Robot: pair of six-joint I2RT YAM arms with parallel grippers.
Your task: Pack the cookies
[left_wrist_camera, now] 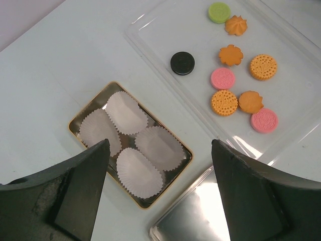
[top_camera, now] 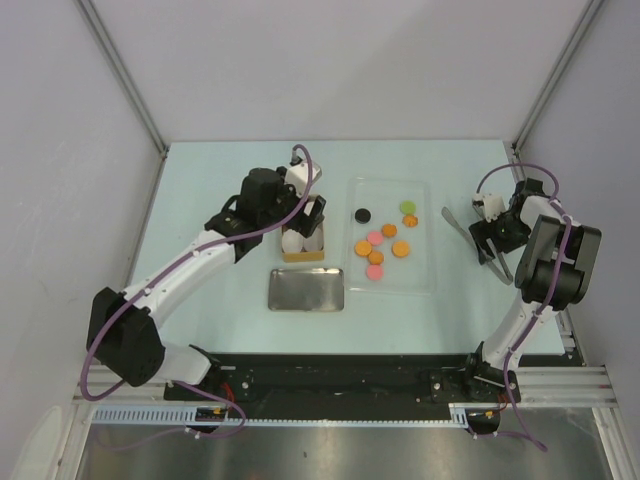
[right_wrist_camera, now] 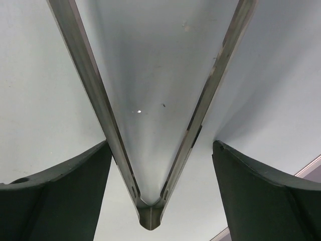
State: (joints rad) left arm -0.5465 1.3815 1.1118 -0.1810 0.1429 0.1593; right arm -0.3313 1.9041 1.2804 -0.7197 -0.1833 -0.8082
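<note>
Broadly, a pale blue-green table [top_camera: 200, 200] fills the middle of the top view, with the two arms reaching up from the bottom edge. The left gripper [left_wrist_camera: 160, 150] hangs above the centre-left of the table with its fingers spread wide and nothing between them. At the right of the top view, the right gripper [right_wrist_camera: 160, 145] sits low over the table, its fingers also spread. They straddle a pair of metal tongs [right_wrist_camera: 93, 95]. A gap shows between the right-hand finger and the nearer tong arm, so the tongs are not clamped.

Right of centre lies a clear plastic tray [top_camera: 415, 265]. Below and to its left a shiny metal lid [top_camera: 306, 289] lies flat on the table. Just above the lid sits a small gold-rimmed tin [top_camera: 303, 257], partly under the left gripper. In the left wrist view the tin holds four white paper cups [left_wrist_camera: 125, 113], all without cookies.

All the cookies [left_wrist_camera: 222, 78] lie in the tray, in the upper right of the left wrist view: five orange, two pink, a green cookie [left_wrist_camera: 219, 12] at the top, and a black cookie [left_wrist_camera: 182, 63] apart at the left.
</note>
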